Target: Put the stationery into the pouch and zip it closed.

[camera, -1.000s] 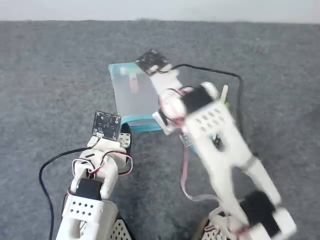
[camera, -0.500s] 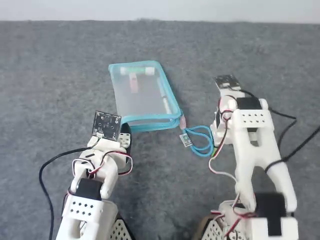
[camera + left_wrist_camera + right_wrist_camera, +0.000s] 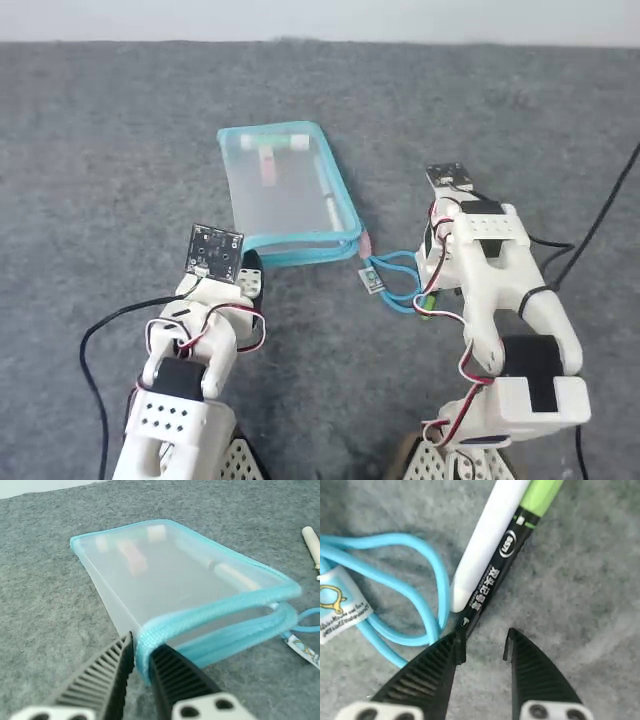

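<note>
1 pouch (image 3: 285, 195) lies flat on the grey felt-like table cover (image 3: 120, 130), toward the far middle of the work area, ahead of the 2 arms. Its walls are frosted and translucent, and a cyan woven band runs round its edges. 3 items show through the wall: a pink piece (image 3: 267, 165) and a short white piece (image 3: 297, 143) near the far end, and a long pale stick (image 3: 327, 195) along the side nearer the right arm. A pinkish zip pull (image 3: 366, 243) sits at the pouch's near corner on that same side. Just beside it, a blue cord loop (image 3: 398, 282) with a small printed tag (image 3: 372, 281) lies on the cover. Whether the zip is fully shut cannot be judged.

The left gripper (image 3: 141, 647) is clamped on the cyan band at the pouch's other near corner, with 1 black ribbed finger pressed on each side of the band.

2 pens lie outside the pouch, side by side and touching: a white pen (image 3: 485, 545) and a marker (image 3: 512, 540) with a black barrel and a green end. The white pen's tip lies just beside the blue cord. The right gripper (image 3: 484, 639) hangs low over the pens' tips, fingers spread, nothing between them. 1 fingertip is just beside the marker's black tip.
</note>
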`<state>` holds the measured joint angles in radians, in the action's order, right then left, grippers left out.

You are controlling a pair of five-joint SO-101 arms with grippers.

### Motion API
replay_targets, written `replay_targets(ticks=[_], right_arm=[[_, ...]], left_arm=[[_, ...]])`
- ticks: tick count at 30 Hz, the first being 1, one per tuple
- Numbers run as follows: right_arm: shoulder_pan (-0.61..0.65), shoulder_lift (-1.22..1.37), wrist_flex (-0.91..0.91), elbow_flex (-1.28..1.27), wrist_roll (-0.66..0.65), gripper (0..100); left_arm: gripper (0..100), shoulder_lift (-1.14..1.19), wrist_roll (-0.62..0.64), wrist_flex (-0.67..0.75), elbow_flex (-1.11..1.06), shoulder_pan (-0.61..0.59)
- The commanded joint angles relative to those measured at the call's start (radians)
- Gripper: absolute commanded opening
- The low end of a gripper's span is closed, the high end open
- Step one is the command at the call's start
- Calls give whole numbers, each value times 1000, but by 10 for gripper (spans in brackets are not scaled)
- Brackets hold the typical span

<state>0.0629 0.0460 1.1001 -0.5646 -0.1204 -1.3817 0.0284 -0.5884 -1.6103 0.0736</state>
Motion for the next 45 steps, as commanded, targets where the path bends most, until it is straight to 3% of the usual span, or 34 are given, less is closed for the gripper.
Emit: replay_targets(ticks=[1, 10, 15, 20, 22, 27, 33, 38, 45], right_arm=[[-13, 8, -22, 3, 26, 136], [71, 19, -13, -3, 117, 136], [10, 19, 2, -15, 121, 129], [-67, 10, 10, -15, 114, 6], [-94, 7, 21, -9, 112, 13], [-124, -79, 119, 35, 6, 6], [-120, -407, 249, 32, -91, 6], [16, -704, 409, 34, -190, 6], [435, -832, 588, 34, -290, 6]], left_arm=[[12, -15, -3, 34, 19, -3], [12, -15, -3, 31, 19, -3], [12, -15, -3, 31, 19, -3], [12, -15, -3, 31, 19, -3], [12, -15, -3, 31, 19, -3], [12, -15, -3, 34, 19, -3], [12, -15, -3, 34, 19, -2], [12, -15, -3, 34, 19, 3], [12, -15, -3, 34, 19, 0]])
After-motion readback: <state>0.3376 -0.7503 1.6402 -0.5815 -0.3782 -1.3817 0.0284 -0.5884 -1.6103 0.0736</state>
